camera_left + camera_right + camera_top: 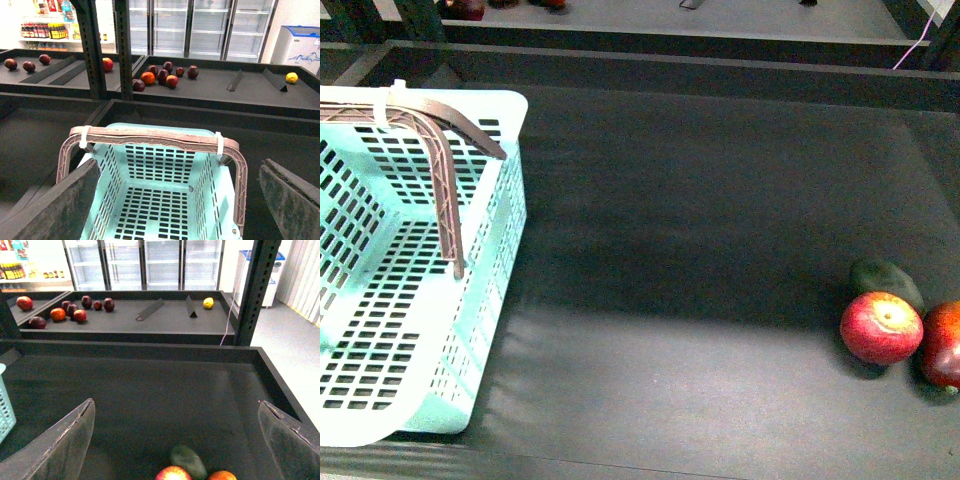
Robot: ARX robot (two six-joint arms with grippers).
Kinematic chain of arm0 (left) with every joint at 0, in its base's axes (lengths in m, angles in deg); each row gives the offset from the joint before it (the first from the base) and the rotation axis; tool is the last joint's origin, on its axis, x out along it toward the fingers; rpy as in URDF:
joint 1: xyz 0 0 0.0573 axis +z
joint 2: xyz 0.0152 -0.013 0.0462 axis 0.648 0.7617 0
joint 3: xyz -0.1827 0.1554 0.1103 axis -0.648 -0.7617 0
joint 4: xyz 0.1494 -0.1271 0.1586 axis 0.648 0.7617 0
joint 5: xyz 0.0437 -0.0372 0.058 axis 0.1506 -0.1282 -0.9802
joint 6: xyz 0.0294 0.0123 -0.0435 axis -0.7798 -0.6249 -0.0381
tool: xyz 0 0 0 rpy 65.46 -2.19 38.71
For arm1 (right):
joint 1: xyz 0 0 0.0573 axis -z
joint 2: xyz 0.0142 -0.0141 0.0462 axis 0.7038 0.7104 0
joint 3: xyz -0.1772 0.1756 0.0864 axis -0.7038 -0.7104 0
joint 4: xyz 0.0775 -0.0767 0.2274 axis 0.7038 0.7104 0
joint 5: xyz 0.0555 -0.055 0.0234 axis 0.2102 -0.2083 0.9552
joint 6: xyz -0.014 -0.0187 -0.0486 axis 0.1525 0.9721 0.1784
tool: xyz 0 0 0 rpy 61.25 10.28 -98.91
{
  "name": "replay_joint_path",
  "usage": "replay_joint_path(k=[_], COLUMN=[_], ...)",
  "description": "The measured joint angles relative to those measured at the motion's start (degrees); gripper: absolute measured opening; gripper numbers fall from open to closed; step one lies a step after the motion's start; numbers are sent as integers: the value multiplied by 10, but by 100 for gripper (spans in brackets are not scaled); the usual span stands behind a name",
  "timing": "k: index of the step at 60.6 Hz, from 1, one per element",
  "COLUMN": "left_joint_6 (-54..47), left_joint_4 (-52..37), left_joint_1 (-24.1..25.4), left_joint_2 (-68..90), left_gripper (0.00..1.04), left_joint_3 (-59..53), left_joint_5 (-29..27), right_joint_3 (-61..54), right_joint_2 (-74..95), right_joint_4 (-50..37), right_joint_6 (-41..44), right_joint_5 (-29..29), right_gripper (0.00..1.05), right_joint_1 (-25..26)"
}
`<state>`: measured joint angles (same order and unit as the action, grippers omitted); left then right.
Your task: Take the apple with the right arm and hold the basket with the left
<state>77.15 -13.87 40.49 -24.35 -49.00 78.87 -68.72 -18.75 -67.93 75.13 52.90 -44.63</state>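
Note:
The turquoise basket (492,300) stands at the left of the dark shelf, its brown handle (442,170) swung over the opening. The apple (881,327) lies at the far right, bright red with a yellow patch on top. No arm shows in the front view. In the left wrist view my left gripper (175,205) is open above the basket (155,160), near its handle (150,136), and its fingers (55,210) hold nothing. In the right wrist view my right gripper (175,442) is open and empty, with the apple (173,473) at the picture's lower edge.
A dark green oval fruit (886,280) touches the apple from behind and a darker red apple (944,345) lies at its right. The shelf has a raised back wall (670,65). Behind it, another shelf (150,322) holds several apples and a yellow fruit (208,303).

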Motion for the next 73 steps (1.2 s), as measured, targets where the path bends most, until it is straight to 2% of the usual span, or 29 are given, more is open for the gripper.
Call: replay_joint_path(k=[36, 37, 39, 42, 43, 46, 51, 58, 73], left_joint_6=[0, 17, 80, 213, 258, 359, 471, 547, 623], left_joint_4=[0, 11, 70, 70, 52, 3, -99, -195, -289], left_joint_1=[0, 7, 47, 89, 97, 103, 122, 135, 110], left_joint_2=[0, 6, 48, 137, 170, 233, 354, 493, 774], left_gripper=[98, 98, 98, 98, 98, 98, 98, 98, 98], left_joint_3=[0, 3, 28, 54, 62, 83, 121, 145, 242], left_joint_5=[0, 26, 148, 275, 309, 341, 342, 315, 223], right_joint_3=[0, 0, 0, 0, 0, 0, 0, 0, 0], right_joint_2=[0, 0, 0, 0, 0, 0, 0, 0, 0], right_joint_4=[0, 0, 0, 0, 0, 0, 0, 0, 0], right_joint_6=[0, 0, 0, 0, 0, 0, 0, 0, 0], right_joint_5=[0, 0, 0, 2, 0, 0, 0, 0, 0], right_gripper=[96, 96, 96, 96, 96, 96, 96, 96, 96], right_joint_1=[0, 0, 0, 0, 0, 0, 0, 0, 0])
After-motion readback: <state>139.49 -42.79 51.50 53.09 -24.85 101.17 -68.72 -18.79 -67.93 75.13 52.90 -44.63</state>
